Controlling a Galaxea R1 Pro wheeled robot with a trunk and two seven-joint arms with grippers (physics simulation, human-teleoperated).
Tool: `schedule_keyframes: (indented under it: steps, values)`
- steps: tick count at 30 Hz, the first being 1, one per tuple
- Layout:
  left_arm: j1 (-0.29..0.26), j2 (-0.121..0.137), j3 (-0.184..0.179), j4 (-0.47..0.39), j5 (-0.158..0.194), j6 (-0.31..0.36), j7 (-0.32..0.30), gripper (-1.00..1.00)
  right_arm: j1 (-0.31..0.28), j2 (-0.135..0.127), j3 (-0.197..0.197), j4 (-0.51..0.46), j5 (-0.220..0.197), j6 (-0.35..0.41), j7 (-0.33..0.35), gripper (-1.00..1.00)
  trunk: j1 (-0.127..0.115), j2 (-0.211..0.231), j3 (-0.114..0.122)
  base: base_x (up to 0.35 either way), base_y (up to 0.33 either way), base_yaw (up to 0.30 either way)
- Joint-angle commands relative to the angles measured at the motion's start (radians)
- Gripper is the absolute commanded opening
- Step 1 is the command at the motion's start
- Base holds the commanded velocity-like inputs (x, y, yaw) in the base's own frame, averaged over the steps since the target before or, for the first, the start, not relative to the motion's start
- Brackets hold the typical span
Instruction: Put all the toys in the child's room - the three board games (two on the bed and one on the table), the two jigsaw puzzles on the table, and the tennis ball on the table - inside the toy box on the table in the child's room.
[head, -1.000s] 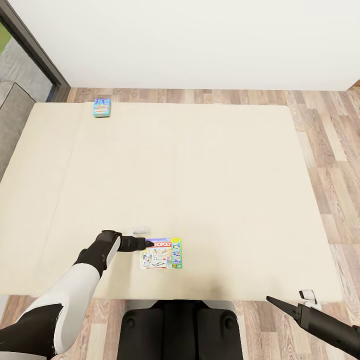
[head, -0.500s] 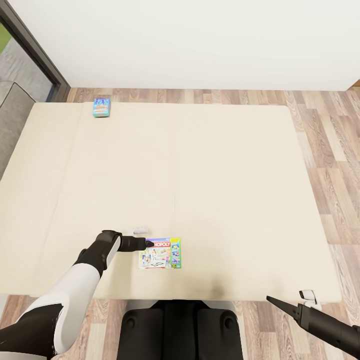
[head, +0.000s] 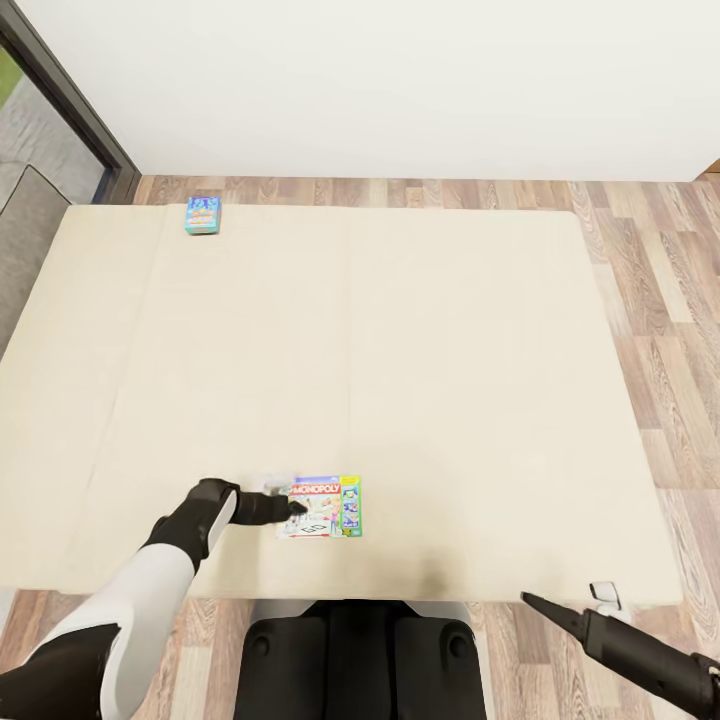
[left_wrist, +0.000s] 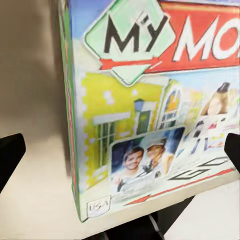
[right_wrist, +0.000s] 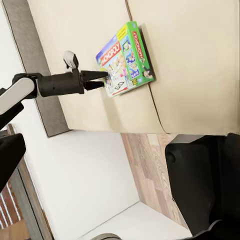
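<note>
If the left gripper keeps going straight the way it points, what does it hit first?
Probably the Monopoly box on the bed: the left gripper points at its near edge, open fingers either side; contact is unclear.

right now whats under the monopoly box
The Monopoly box lies flat on the bed, with beige mattress all round it. The left end effector reaches its near-left edge. Whatever lies directly beneath the box is covered.

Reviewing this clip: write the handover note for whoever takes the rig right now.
Left gripper: open, at the left edge of the Monopoly box, which lies flat near the bed's near edge; not gripped yet.
Right gripper: idle off the bed's near right corner; open or shut unclear.
Blue game: far left corner of the bed, untouched.
Done: nothing visibly boxed.
Left: grip Monopoly, fetch blue game, take both to the toy box.
</note>
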Motion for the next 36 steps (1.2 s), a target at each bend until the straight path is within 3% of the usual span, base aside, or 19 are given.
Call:
schedule_keyframes:
  steps: [1,3,13,36]
  values:
    - [0.000,-0.001,0.008,-0.007,-0.011,-0.001,-0.014,1.00,0.000,0.006,0.000,0.000,-0.002,0.009,-0.004,1.00,0.001,-0.002,-0.001,0.000,0.000,0.000]
    - [0.000,-0.001,0.008,-0.019,-0.011,-0.012,-0.025,1.00,0.000,0.015,0.000,0.000,-0.002,0.009,-0.015,1.00,0.001,-0.002,-0.001,0.000,0.000,0.000]
    - [0.000,-0.001,0.008,-0.027,-0.011,-0.024,-0.077,1.00,0.000,0.015,0.000,0.000,-0.002,0.009,-0.042,1.00,0.001,-0.002,-0.001,0.000,0.000,0.000]
    - [0.000,-0.001,0.008,-0.027,-0.011,-0.024,-0.077,1.00,0.000,0.015,0.000,0.000,-0.002,0.009,-0.042,1.00,0.001,-0.002,-0.001,0.000,0.000,0.000]
